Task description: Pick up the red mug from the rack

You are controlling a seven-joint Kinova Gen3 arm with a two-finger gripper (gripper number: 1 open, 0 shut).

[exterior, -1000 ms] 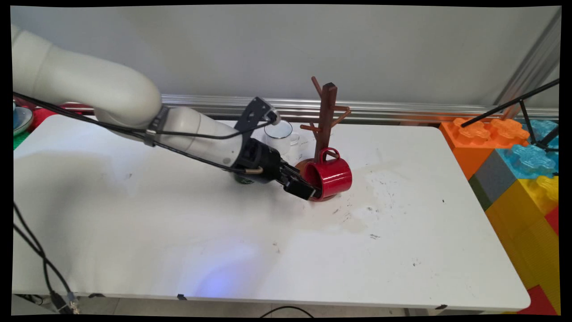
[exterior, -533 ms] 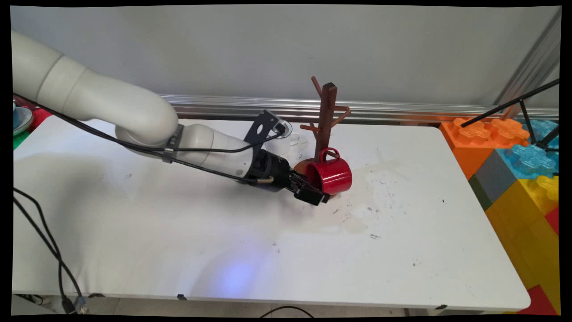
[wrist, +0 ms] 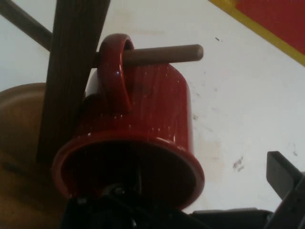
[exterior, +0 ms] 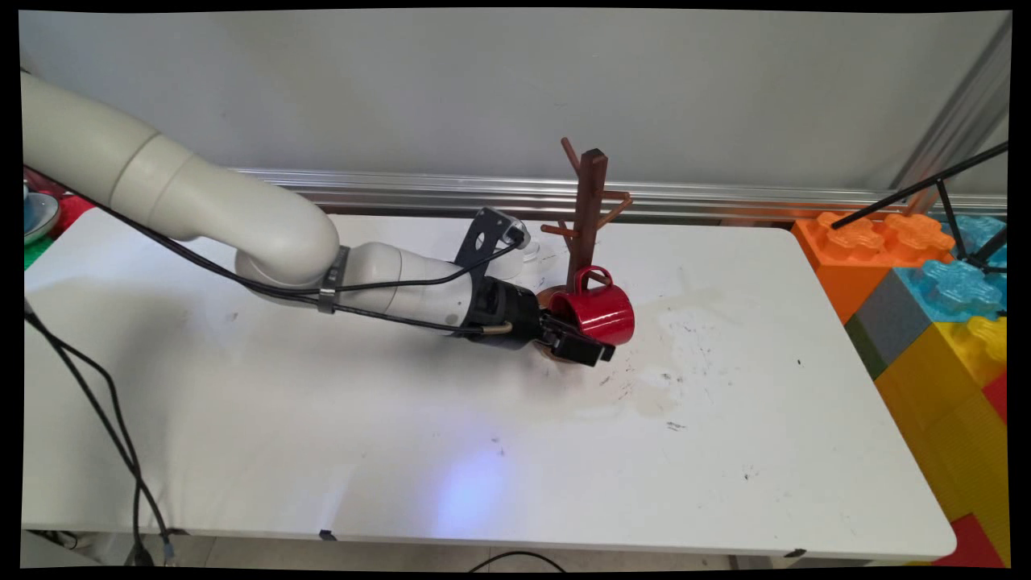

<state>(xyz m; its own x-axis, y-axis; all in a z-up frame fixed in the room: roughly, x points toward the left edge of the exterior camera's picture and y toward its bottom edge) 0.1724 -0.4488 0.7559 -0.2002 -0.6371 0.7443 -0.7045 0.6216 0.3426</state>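
Claw [exterior: 586, 348], fingers apart, at rim of red mug [exterior: 600, 312] hanging on wooden mug tree [exterior: 590, 211]; no legible writing.

- White, rounded arm [exterior: 242, 217] links, glossy.
- Black cables [exterior: 266, 286] run along it, strapped by a dark band.
- Black wrist section and black gripper [exterior: 581, 346].
- A black perforated bracket [exterior: 483, 242] on the wrist.

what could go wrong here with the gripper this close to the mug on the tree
The red mug hangs by its handle on a low peg of the wooden mug tree, and the gripper sits right at its rim. A sideways pull might slide the handle off the peg's free end and drop the mug. A push could tip or shift the tree, since the mug presses against the post. The glass cup behind the arm may get knocked.
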